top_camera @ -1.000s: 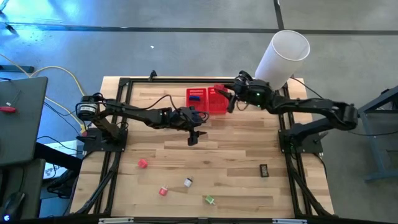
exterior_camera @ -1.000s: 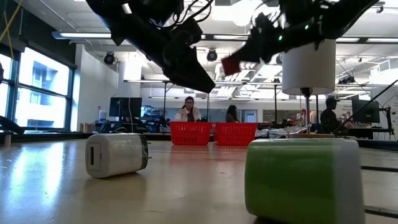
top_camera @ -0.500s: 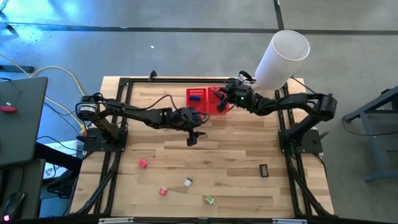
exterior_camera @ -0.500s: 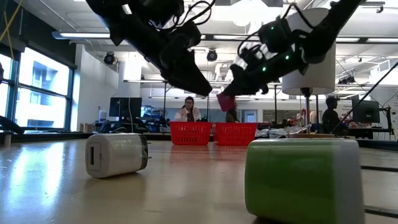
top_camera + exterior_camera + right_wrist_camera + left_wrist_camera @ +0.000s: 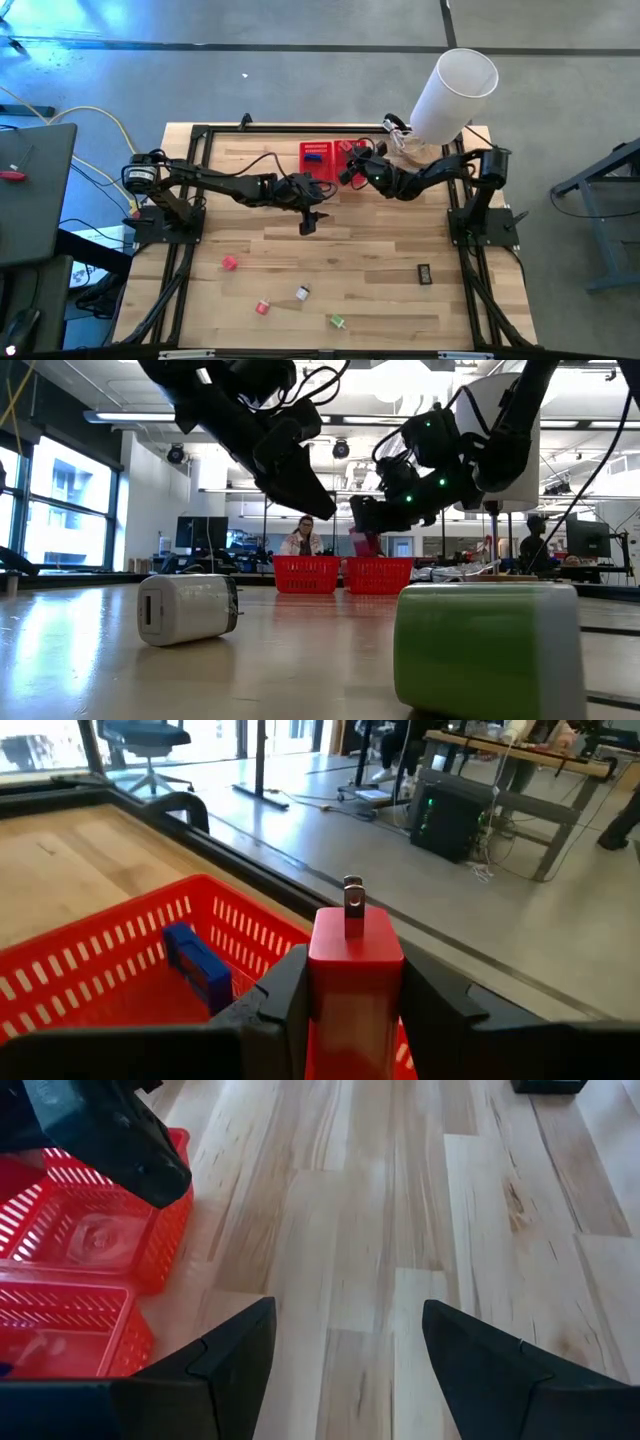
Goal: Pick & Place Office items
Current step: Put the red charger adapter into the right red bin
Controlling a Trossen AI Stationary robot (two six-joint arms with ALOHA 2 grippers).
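Observation:
My right gripper [image 5: 355, 982] is shut on a red block [image 5: 356, 955] with a metal prong, above the two red mesh baskets [image 5: 332, 160] at the table's far middle. In the low view the block [image 5: 362, 543] hangs just over the baskets [image 5: 342, 574]. A blue item [image 5: 195, 965] lies in the left basket. My left gripper [image 5: 308, 222] hovers open over bare wood just near of the baskets. Pink [image 5: 229, 263], red-white [image 5: 263, 307], whitish [image 5: 302, 293] and green [image 5: 337, 321] items and a black rectangle [image 5: 423, 273] lie on the near half of the table. My right gripper pinches the red block by its two opposite side faces [image 5: 322, 988] between its two fingers. The fingers come almost level from the table's right. The block's prong end [image 5: 352, 905] sticks out past the fingertips. The block is lifted clear, above the basket.
A big white cylinder [image 5: 455, 92] stands at the far right corner behind the right arm. The black frame rails [image 5: 185, 250] run along the table's sides. Bare wood [image 5: 380, 240] lies between the baskets and the scattered items. People sit in the room beyond [image 5: 305, 540].
My right gripper has come down toward the baskets and a little toward the table's left, turning at the wrist, with the red block still between its fingers. The block now hangs just above the baskets.

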